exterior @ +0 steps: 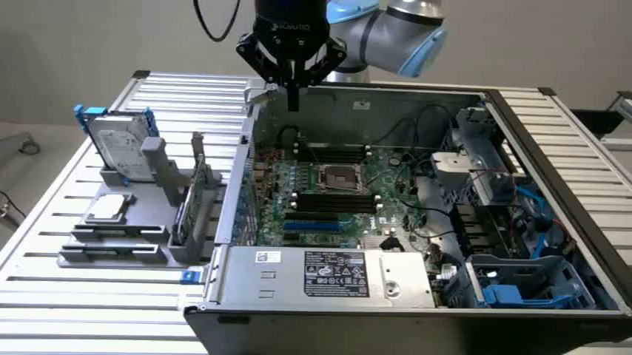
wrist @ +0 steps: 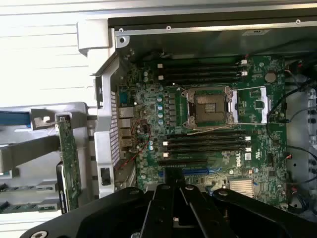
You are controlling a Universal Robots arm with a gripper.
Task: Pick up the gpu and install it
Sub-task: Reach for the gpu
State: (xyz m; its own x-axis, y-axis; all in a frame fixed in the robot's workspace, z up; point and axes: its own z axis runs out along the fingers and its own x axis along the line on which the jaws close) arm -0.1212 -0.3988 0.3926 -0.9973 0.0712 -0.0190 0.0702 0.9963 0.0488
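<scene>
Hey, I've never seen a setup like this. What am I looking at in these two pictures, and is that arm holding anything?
This is a robot arm with a gripper on its end. One picture comes from a camera standing off the arm. The other comes from a camera on the wrist, looking past the gripper at the circuit board. On the slatted metal table sits an open computer case with its motherboard exposed. On the exterior view's left, a grey rack holds a hard drive in a blue frame, a small square chip and the gpu, which stands on edge. The gripper is shut, holds nothing and hangs over the far side of the case. The gpu has not been picked up yet.
</scene>
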